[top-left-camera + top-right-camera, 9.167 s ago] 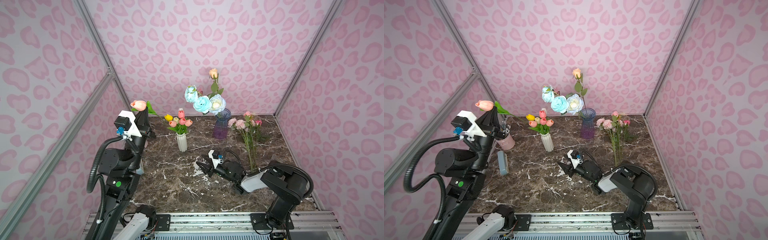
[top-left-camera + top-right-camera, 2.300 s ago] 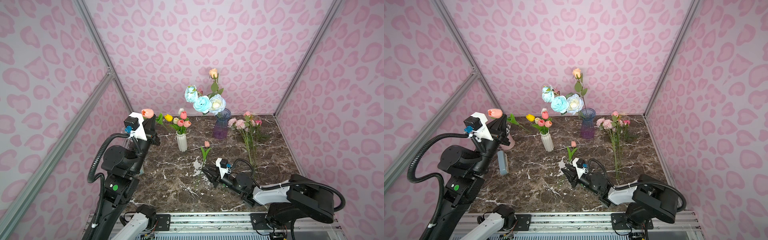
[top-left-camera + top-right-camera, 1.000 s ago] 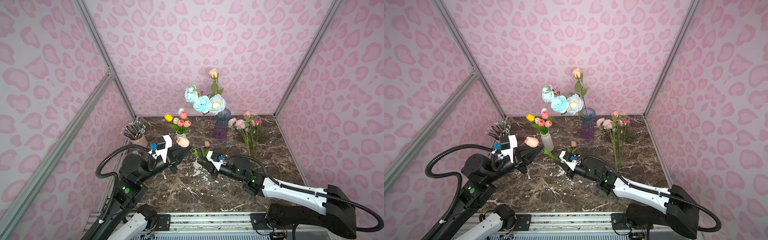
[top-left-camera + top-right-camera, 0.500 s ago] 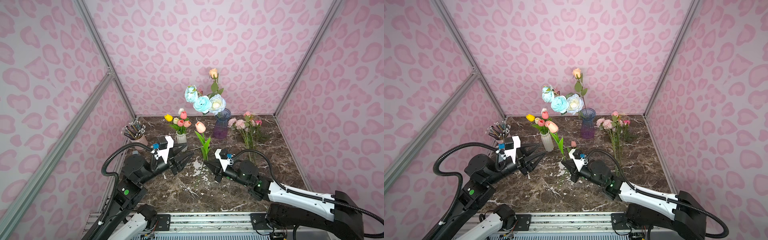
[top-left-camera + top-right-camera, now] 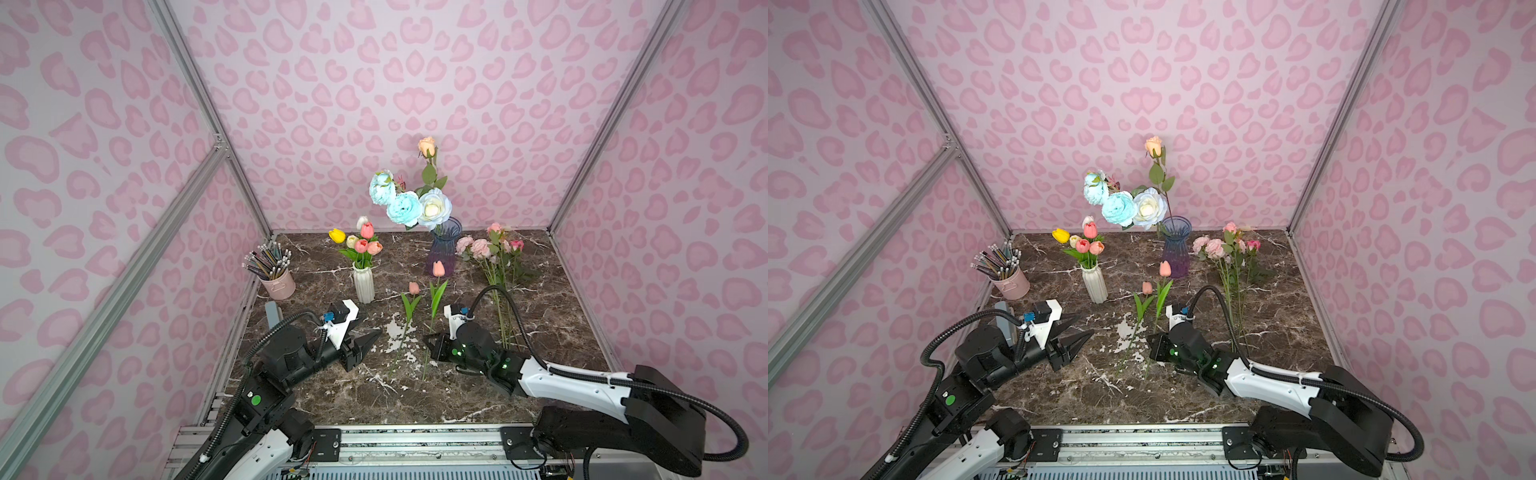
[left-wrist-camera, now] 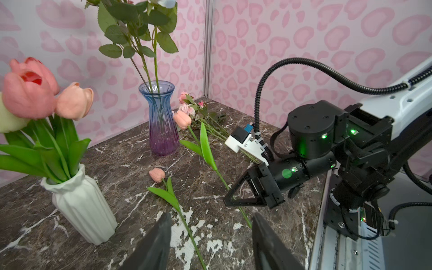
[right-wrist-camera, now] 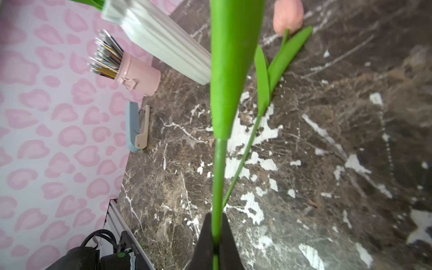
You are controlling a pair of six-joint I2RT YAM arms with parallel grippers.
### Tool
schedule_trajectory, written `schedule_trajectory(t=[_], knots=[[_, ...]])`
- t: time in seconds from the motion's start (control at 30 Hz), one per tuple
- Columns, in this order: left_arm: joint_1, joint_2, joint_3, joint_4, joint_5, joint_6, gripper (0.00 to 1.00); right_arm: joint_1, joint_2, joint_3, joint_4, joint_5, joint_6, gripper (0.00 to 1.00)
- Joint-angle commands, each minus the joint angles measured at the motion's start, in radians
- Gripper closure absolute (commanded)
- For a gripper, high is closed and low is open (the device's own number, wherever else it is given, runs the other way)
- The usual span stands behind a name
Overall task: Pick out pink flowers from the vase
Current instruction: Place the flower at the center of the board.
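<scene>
The right gripper (image 5: 428,345) is clamped low on the stem of a pink tulip (image 5: 437,298), holding it tilted over the middle of the marble tabletop (image 5: 415,399), just beside a second pink tulip (image 5: 409,308) lying flat. The left gripper (image 5: 368,349) gapes empty nearby. The thin stem may swivel or slip in that low pinch.

Black joint housings (image 5: 286,353), white link shells (image 5: 573,384), corrugated black conduits (image 6: 256,105), green lights (image 6: 323,136), white camera brackets (image 5: 343,328); left tool (image 5: 1086,324) and right tool (image 5: 1151,347) black, tapered.
</scene>
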Motion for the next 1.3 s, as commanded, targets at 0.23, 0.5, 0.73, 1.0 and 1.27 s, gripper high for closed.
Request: schedule_trajectory(t=[0.23, 0.5, 0.73, 1.0, 1.27], knots=[[-0.038, -0.03, -0.016, -0.007, -0.024, 0.058, 0.43, -0.102, 0.325, 0.086, 0.116, -0.225, 0.092, 1.0], [-0.053, -0.042, -0.02, -0.005, -0.042, 0.073, 0.43, -0.128, 0.478, 0.186, 0.084, -0.329, 0.031, 1.0], [-0.062, -0.044, -0.023, 0.0, -0.048, 0.08, 0.44, -0.2, 0.557, 0.289, -0.024, -0.427, -0.1, 1.0], [-0.063, -0.054, -0.026, -0.006, -0.058, 0.084, 0.44, -0.224, 0.603, 0.394, -0.165, -0.465, -0.204, 1.0], [-0.064, -0.056, -0.027, -0.007, -0.062, 0.087, 0.43, -0.226, 0.561, 0.363, -0.178, -0.436, -0.206, 0.76]])
